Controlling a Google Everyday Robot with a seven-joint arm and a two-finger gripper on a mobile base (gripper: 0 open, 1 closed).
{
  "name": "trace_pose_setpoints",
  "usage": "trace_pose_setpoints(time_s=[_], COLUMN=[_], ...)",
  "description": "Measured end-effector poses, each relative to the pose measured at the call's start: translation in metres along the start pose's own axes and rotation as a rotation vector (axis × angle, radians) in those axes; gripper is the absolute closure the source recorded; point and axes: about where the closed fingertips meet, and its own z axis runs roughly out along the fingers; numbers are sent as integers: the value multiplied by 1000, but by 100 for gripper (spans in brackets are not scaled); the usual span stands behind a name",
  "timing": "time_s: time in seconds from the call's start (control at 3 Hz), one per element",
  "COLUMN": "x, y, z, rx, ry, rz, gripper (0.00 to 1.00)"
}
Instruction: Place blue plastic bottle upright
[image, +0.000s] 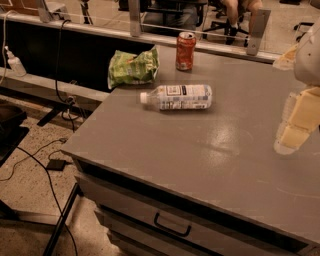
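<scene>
The blue plastic bottle (178, 97) lies on its side on the grey table (200, 150), toward the back, with its white cap pointing left and its white label facing up. My gripper (296, 124) is at the right edge of the view, above the table, well to the right of the bottle and apart from it. Nothing shows in the gripper.
A red-orange soda can (185, 51) stands upright behind the bottle near the table's back edge. A green snack bag (133, 67) lies at the back left corner. The table front has a drawer handle (172, 226). Cables run on the floor at the left.
</scene>
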Motion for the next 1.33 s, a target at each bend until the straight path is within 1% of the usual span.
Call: trace_pose_setpoints(time_s=[0.33, 1.0, 1.33], x=[-2, -63, -107], y=[-1, -43, -63], z=[1, 33, 63], rx=[1, 14, -7], ry=[0, -19, -39], rz=[-4, -113, -174], gripper=[0, 0, 0])
